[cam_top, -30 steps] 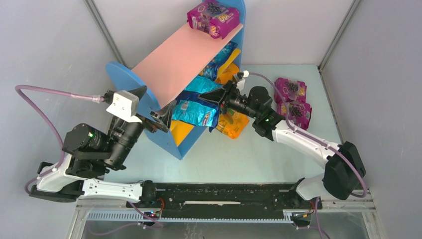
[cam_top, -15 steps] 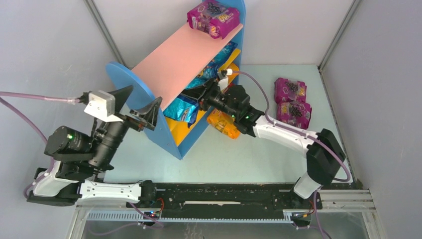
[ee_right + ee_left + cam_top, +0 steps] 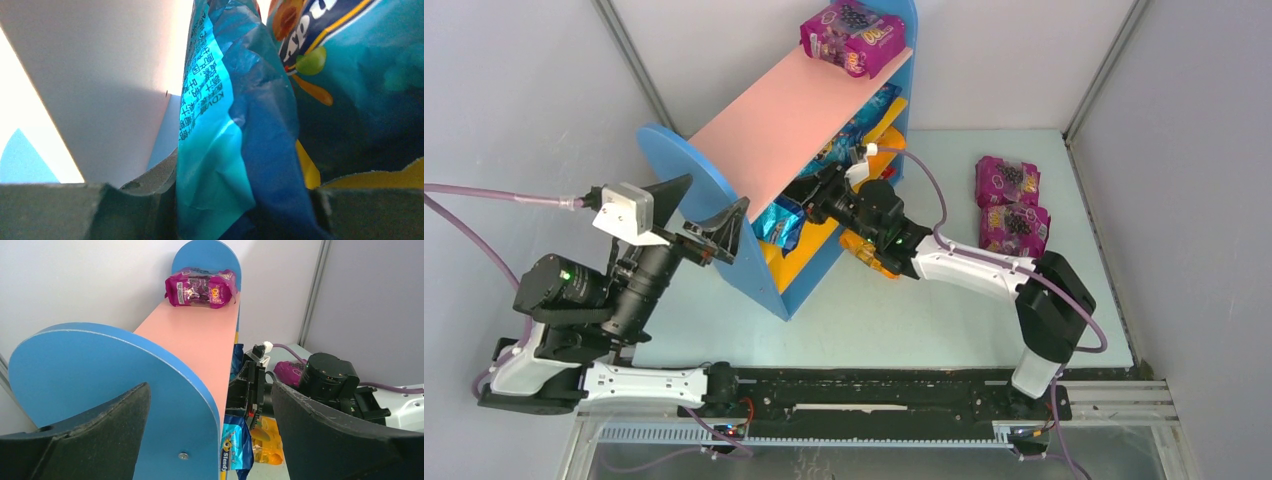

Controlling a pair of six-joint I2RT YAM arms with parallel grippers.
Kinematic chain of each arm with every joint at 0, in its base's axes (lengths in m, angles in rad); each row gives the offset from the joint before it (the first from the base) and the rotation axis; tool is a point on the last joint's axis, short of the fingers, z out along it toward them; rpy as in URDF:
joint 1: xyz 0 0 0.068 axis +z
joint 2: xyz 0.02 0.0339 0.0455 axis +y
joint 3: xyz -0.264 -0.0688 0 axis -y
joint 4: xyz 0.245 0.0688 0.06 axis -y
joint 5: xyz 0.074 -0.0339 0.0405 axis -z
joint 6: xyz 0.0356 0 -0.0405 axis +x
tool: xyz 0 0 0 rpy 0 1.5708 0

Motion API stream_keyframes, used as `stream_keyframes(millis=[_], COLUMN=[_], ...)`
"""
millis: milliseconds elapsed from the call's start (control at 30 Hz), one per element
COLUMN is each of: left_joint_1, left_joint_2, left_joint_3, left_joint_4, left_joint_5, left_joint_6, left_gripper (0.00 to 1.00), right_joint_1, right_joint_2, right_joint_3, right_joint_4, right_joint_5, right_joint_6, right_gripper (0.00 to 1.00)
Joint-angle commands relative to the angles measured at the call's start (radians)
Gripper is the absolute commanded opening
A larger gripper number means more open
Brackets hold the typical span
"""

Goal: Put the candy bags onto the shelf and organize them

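On the middle tier of the shelf (image 3: 784,125), under the pink top, a blue bag (image 3: 225,125) is clamped by one crumpled edge between the jaws of the right gripper (image 3: 235,212). More blue bags are seen beside it on that tier.

The bag is judged to be light, soft and glossy. It is likely to sag and slide, and its contents to shift, so a flat sealed edge is thought the best place for a hold.

The right arm is stretched forward and leftward from its base, with the wrist kept low and pointed into the shelf's open front. The left gripper (image 3: 699,208) is raised just beside the near blue side panel, its jaws wide apart and nothing held. Contact with the panel cannot be made out.

A purple bag (image 3: 854,35) lies on the top's far end. Two purple bags (image 3: 1009,180) and an orange bag (image 3: 869,255) lie on the table.
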Motion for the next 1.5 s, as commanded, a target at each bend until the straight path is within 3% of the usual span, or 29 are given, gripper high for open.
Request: stream_keyframes(millis=[0, 233, 633, 867, 967, 1267, 1467], left_joint_1=[0.006, 0.015, 0.023, 0.059, 0.074, 0.084, 0.086], left_joint_2=[-0.023, -0.044, -0.04, -0.043, -0.049, -0.047, -0.04], left_joint_3=[-0.007, 0.012, 0.066, 0.059, 0.056, 0.051, 0.047], left_joint_4=[-0.004, -0.034, -0.106, -0.115, -0.118, -0.117, -0.117], left_joint_5=[0.015, 0.009, -0.055, 0.001, 0.031, 0.048, 0.056], left_joint_6=[-0.032, -0.035, -0.015, -0.055, -0.072, -0.083, -0.087], left_gripper=[0.95, 0.95, 0.95, 0.95, 0.95, 0.95, 0.95], right_joint_1=[0.01, 0.023, 0.058, 0.087, 0.106, 0.118, 0.126], right_joint_2=[-0.028, 0.039, 0.1, 0.025, -0.014, -0.114, -0.202], right_joint_3=[0.116, 0.166, 0.237, 0.21, 0.19, 0.118, 0.042], right_joint_4=[0.191, 0.271, 0.245, 0.097, 0.017, -0.166, -0.274], right_joint_5=[0.058, 0.057, 0.041, 0.078, 0.111, 0.169, 0.158], right_joint_6=[-0.049, -0.105, -0.197, -0.264, -0.289, -0.26, -0.232], right_gripper=[0.18, 0.18, 0.25, 0.58, 0.66, 0.78, 0.8])
